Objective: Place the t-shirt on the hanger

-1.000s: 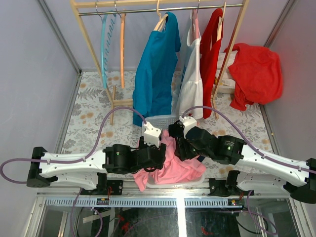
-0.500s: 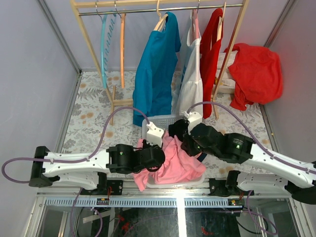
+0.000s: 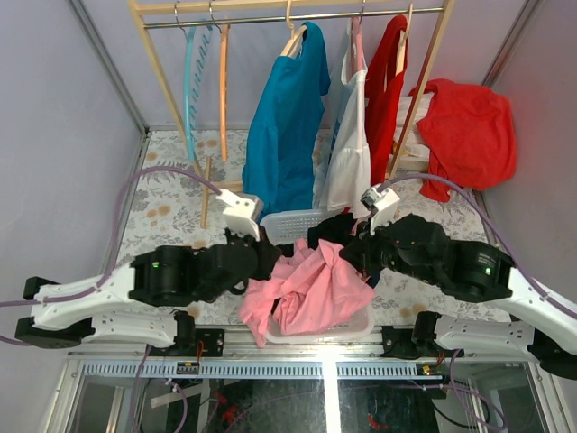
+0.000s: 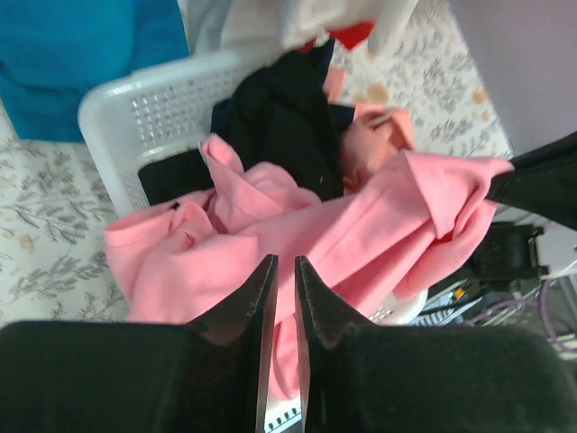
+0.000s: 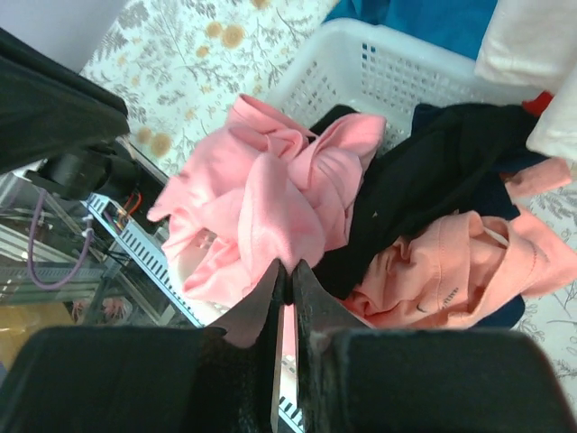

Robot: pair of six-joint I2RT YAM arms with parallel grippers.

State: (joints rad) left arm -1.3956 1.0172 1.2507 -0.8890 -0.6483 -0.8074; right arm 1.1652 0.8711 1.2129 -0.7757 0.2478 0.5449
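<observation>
Change: compared with a second ago, both arms are raised, and the pink t-shirt (image 3: 311,289) now rises in a peak between them instead of lying bunched low.
Meaning: judged from this, the shirt is picked up but not yet spread; the neck opening is not findable in the folds.
Left gripper (image 4: 285,263): fingers nearly together, holding nothing.
Right gripper (image 5: 287,268): fingers pressed together on a fold of the pink shirt.
T-shirt position: hanging from the right gripper over the near side of the white basket (image 3: 293,221), its lower part draped over the front rim.
Hanger position: the orange hanger (image 3: 223,81) hangs bare on the rail (image 3: 270,16), far left, well apart from the shirt.
Bare hangers: two, orange and teal (image 3: 189,81).
Garments on the rail: three, blue (image 3: 284,117), white (image 3: 350,153), red (image 3: 383,99).
Loose red garment (image 3: 469,131): one, draped at the right.
In the basket: one black garment (image 5: 424,180), one salmon garment (image 5: 451,271).
</observation>
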